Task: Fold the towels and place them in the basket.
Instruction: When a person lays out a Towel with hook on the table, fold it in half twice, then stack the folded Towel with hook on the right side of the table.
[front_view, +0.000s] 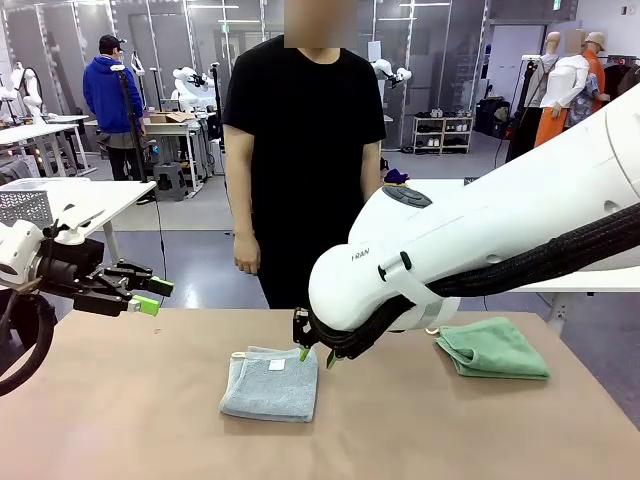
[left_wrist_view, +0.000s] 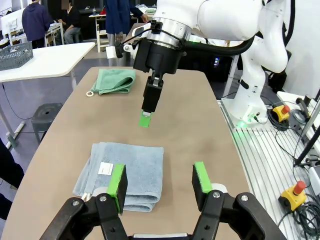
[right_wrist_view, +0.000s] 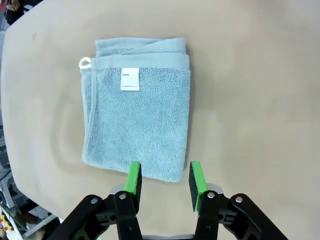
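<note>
A person in black (front_view: 300, 150) stands behind the tan desk (front_view: 120, 420); a pale mesh basket (left_wrist_view: 16, 54), perhaps empty, sits on a white table (left_wrist_view: 47, 60).

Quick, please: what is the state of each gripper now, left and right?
Left gripper: open, holding nothing, well to the left of the blue-grey towel.
Right gripper: open, holding nothing.

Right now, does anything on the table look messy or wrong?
Nothing much. The blue towel lies folded flat, with one folded layer poking out unevenly past the edge by its tag. The green towel lies folded near the table's edge. Nothing spilled or torn.
</note>
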